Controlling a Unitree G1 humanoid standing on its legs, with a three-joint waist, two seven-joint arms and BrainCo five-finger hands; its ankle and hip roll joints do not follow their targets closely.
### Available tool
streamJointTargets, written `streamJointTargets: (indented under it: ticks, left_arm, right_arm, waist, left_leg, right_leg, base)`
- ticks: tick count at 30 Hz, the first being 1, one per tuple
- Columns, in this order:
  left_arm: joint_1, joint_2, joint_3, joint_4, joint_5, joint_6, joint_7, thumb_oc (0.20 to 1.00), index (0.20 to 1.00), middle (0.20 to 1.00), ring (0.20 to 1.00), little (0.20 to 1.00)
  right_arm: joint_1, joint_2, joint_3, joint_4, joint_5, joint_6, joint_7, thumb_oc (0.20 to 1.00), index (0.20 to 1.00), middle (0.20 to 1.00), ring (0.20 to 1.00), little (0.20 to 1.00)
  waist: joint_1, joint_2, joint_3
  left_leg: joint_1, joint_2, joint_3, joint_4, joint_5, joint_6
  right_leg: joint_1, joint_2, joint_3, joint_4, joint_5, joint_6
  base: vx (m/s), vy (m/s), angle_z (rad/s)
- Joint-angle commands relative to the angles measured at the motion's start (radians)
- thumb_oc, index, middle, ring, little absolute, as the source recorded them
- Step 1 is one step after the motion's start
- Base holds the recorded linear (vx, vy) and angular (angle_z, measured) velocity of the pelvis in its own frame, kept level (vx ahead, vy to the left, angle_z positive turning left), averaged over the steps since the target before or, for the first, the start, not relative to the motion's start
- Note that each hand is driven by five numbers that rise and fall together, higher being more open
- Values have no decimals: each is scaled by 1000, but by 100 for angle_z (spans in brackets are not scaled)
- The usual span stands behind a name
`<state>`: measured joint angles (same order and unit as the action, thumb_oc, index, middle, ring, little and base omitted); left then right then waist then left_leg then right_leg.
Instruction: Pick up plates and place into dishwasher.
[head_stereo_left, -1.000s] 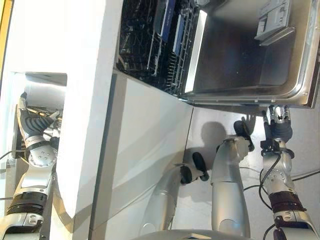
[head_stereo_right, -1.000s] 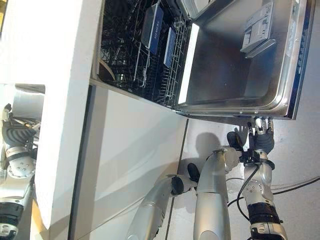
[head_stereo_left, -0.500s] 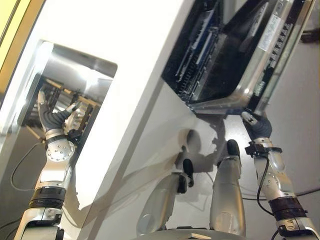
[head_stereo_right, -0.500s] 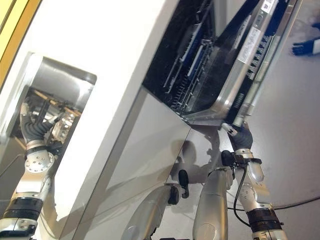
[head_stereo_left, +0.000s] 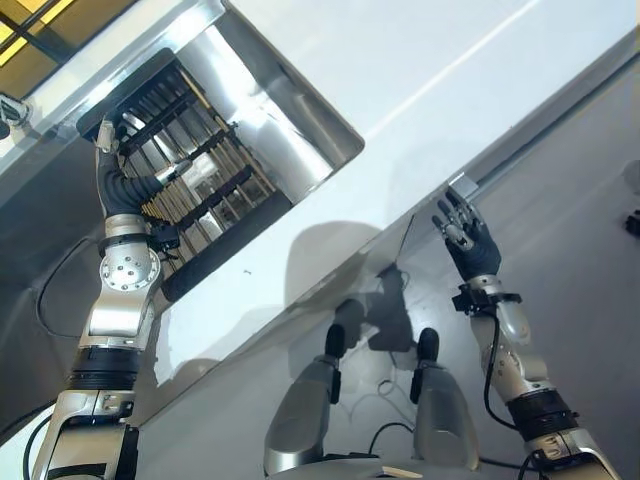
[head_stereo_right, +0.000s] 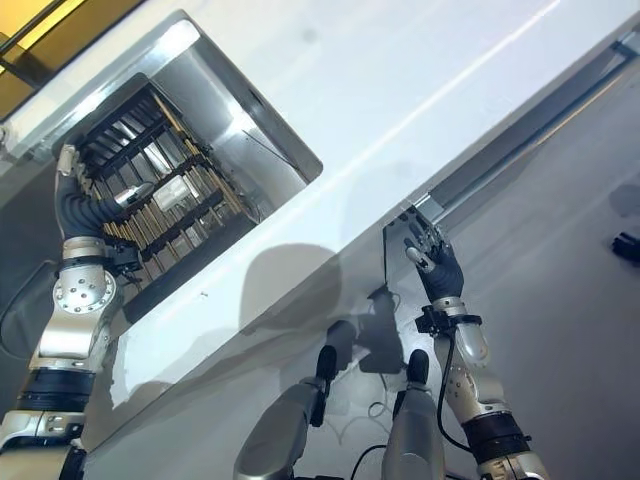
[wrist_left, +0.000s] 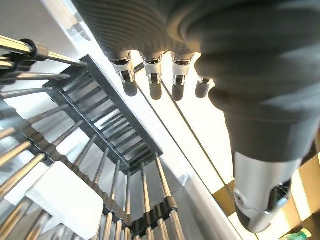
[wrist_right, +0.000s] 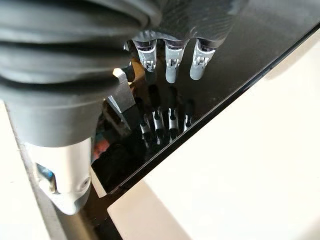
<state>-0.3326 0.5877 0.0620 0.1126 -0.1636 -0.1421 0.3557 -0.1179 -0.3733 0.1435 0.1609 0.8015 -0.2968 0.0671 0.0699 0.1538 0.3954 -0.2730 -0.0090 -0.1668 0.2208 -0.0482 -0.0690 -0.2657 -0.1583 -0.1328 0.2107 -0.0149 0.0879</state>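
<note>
Right hand (head_stereo_left: 470, 243): nearest, raised in front of the white counter's (head_stereo_left: 440, 90) lower edge, fingers straight and spread, holding nothing; in its wrist view the fingertips (wrist_right: 171, 74) hover just off a glossy black panel (wrist_right: 240, 55) that mirrors them.
Black panel: set in the front face just below the counter, beside a white panel (wrist_right: 240, 170).
Left hand (head_stereo_left: 122, 190): farther off, reaching into the sink (head_stereo_left: 290, 150) sunk in the counter, fingers relaxed and extended, holding nothing, over the rack.
Rack (wrist_left: 115, 150): dark frame with metal bars, lying inside the sink.
White piece (wrist_left: 62, 202): flat, pale, resting among the rack's bars; cannot tell whether it is a plate.
Dishwasher: cannot be made out as such from here.
</note>
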Motion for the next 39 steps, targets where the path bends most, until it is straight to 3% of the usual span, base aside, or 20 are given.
streamJointTargets:
  ticks: [1,4,12,23,25,34,39]
  left_arm:
    - [187,29,-20,18,49,-31,-23,1000,1000,1000,1000,1000]
    - [205,26,-12,24,60,-39,-38,1000,1000,1000,1000,1000]
    - [269,-6,4,1,69,-55,2,1000,1000,1000,1000,1000]
    - [372,-72,54,-70,85,-24,13,1000,1000,1000,1000,1000]
    - [384,-77,58,-80,79,-16,20,1000,1000,1000,1000,1000]
    - [388,-115,43,-100,57,20,7,1000,1000,1000,1000,1000]
    - [409,-124,52,-135,-9,10,-21,1000,1000,1000,1000,1000]
  right_arm:
    - [-238,92,20,-224,-78,-152,109,1000,1000,1000,1000,1000]
    - [-166,91,29,-188,-56,-85,82,1000,1000,1000,1000,1000]
    - [48,107,32,-116,-77,-23,37,1000,1000,1000,1000,1000]
    - [206,100,-126,-204,-176,58,-220,1000,1000,1000,1000,1000]
    - [216,85,-141,-243,-212,58,-222,1000,1000,1000,1000,1000]
    - [167,24,-109,-393,-297,55,-145,1000,1000,1000,1000,1000]
    - [106,-33,-65,-474,-302,61,-80,1000,1000,1000,1000,1000]
  waist:
    - [72,-150,-122]
    - [57,-158,-137]
    - [-17,-145,-155]
    - [-104,-142,-248]
    - [-112,-141,-266]
    - [-87,-154,-335]
    - [-24,-170,-362]
  left_leg:
    - [-32,-81,6,-25,53,92]
    - [-6,-73,14,-30,49,93]
    - [71,-50,57,-106,58,98]
    - [184,-17,115,-174,50,81]
    - [208,-11,114,-194,53,80]
    - [272,23,81,-237,66,51]
    - [264,55,39,-237,95,19]
  right_leg:
    - [55,-62,68,-122,152,13]
    - [70,-55,86,-125,154,16]
    - [87,-49,157,-153,171,21]
    - [157,-26,213,-203,150,36]
    - [171,-17,219,-206,143,39]
    - [245,24,186,-212,92,18]
    - [283,48,108,-224,67,-9]
  base:
    - [34,-19,7]
    - [22,-7,4]
    - [-33,51,-17]
    - [31,27,-24]
    - [68,-10,-21]
    - [67,-79,2]
    - [53,-145,40]
